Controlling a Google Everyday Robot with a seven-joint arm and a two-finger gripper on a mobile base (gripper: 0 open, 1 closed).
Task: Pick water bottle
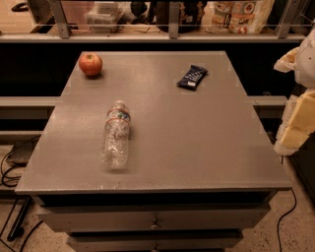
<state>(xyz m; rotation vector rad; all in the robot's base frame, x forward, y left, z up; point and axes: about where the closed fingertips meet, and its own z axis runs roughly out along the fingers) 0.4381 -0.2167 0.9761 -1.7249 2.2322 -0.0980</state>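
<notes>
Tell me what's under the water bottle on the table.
The water bottle lies on its side on the grey table; nothing else shows beneath, though the contact strip is covered. The gripper hangs at the right edge, apart from it.

An office snack corner, I reckon — grey drawered bench, railed counter behind with packaged food, floor cables; my claw hangs at the right edge.

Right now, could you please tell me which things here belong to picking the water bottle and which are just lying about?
For the job: water bottle, lying on its side on the table; pincer, at the right edge of view, apart from the bottle.
Just lying about: apple, far left corner; dark snack bar, far right side.
</notes>
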